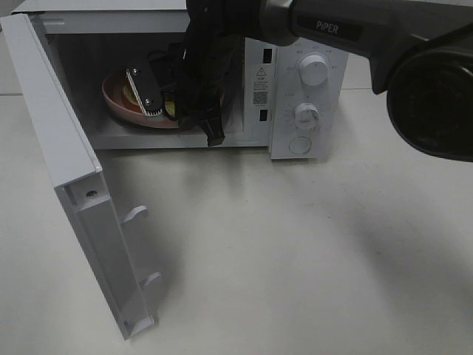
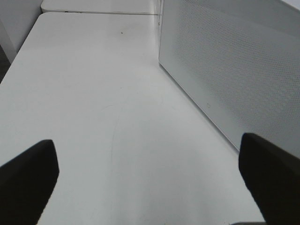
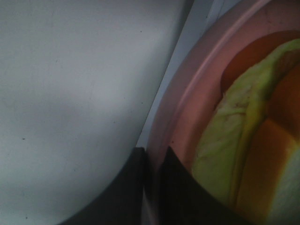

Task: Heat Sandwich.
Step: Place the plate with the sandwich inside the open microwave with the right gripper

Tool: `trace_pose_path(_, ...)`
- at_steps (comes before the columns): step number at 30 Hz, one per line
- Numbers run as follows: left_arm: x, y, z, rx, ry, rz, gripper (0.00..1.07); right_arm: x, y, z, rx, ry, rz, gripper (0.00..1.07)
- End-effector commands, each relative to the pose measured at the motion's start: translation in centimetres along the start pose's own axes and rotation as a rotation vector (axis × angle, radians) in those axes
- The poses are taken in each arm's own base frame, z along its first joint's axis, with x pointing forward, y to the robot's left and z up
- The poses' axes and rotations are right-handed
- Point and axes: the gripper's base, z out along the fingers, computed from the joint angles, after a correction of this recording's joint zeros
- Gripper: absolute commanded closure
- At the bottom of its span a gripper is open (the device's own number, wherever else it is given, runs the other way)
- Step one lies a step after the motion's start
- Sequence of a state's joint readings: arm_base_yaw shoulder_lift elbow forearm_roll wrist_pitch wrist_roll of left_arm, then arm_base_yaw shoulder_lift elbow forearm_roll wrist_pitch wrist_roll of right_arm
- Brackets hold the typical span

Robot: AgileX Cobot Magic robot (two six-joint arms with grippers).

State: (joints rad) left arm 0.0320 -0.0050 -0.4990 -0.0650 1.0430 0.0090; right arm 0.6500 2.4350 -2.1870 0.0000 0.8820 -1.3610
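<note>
The sandwich [image 3: 243, 140], pale bread with orange crust and yellow-green filling, lies on a round pink plate [image 1: 117, 100] inside the open microwave [image 1: 295, 44]. In the exterior high view only a sliver of the sandwich [image 1: 133, 95] shows behind the arm. My right gripper [image 1: 157, 103] reaches into the cavity. In the right wrist view the right gripper [image 3: 152, 185] is shut on the pink plate's rim [image 3: 187, 98], one finger on each side. My left gripper [image 2: 150, 187] hangs open over bare table, holding nothing, beside a white perforated microwave panel [image 2: 225, 70].
The microwave door [image 1: 74, 207] swings wide open toward the front left, with latch hooks [image 1: 137, 214] sticking out. Two knobs [image 1: 314, 70] and a round button sit on the control panel at right. A white table [image 1: 295, 259] spreads in front.
</note>
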Motion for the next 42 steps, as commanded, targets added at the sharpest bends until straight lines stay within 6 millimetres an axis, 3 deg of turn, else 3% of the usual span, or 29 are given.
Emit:
trace_pose_path(1,0.2,0.0,-0.2,0.000,-0.030,-0.001,0.07,-0.1,-0.7,-0.4,0.058,-0.003,0.037,0.99)
trace_pose_path(8,0.2,0.0,-0.2,0.000,-0.030,-0.001,0.07,0.0,-0.7,-0.4,0.058,0.002,0.076,0.89)
trace_pose_path(12,0.2,0.0,-0.2,0.000,-0.030,-0.001,0.07,0.0,-0.7,-0.4,0.059,0.001,0.112,0.73)
trace_pose_path(13,0.2,0.0,-0.2,0.000,-0.030,-0.001,0.07,0.0,-0.7,-0.4,0.062,-0.001,0.133,0.65)
trace_pose_path(14,0.2,0.0,-0.2,0.000,-0.030,-0.001,0.07,0.0,-0.7,-0.4,0.062,-0.001,0.133,0.65)
trace_pose_path(18,0.2,0.0,-0.2,0.000,-0.030,-0.001,0.07,-0.1,-0.7,-0.4,0.062,-0.005,0.194,0.47)
trace_pose_path(23,0.2,0.0,-0.2,0.000,-0.030,-0.001,0.07,-0.1,-0.5,-0.6,0.060,-0.011,0.230,0.38)
trace_pose_path(42,0.2,0.0,-0.2,0.000,-0.030,-0.001,0.07,0.4,1.7,-2.2,0.134,-0.036,0.227,0.34)
